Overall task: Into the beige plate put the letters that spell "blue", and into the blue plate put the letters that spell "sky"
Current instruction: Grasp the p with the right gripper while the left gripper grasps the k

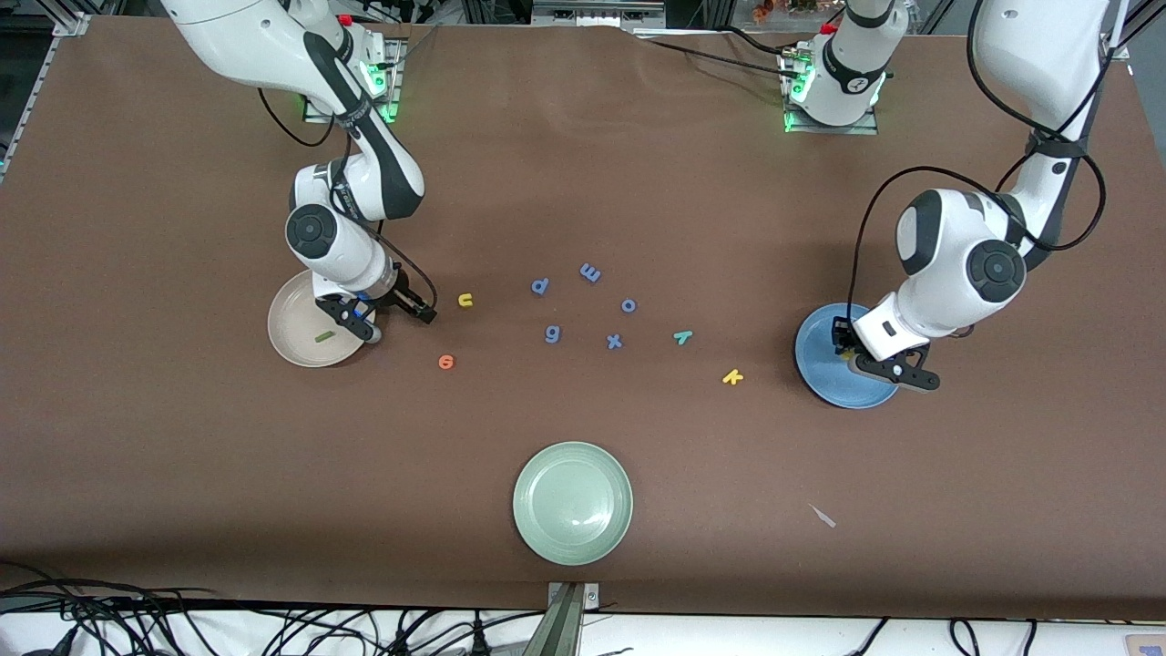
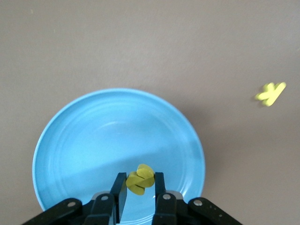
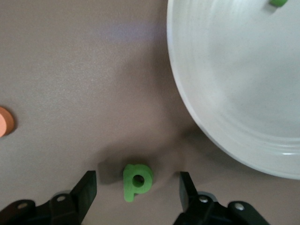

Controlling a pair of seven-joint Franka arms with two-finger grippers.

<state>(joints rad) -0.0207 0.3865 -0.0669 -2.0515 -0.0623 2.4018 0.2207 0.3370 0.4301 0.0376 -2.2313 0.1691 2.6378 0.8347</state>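
Releasing small yellow foam s [image 2: 141, 178]: left pincer [image 2: 140, 186] over round blue plate [image 2: 93, 140] | right pincer [image 3: 137, 187] wide, straddling green foam b [image 3: 136, 181] beside round beige plate [image 3: 225, 84], lower frame

The left white arm's black two-finger gripper [image 2: 140, 187] is opening, pointing downward. The right white arm's black two-finger gripper [image 3: 138, 185] is hanging low, fingers spread.
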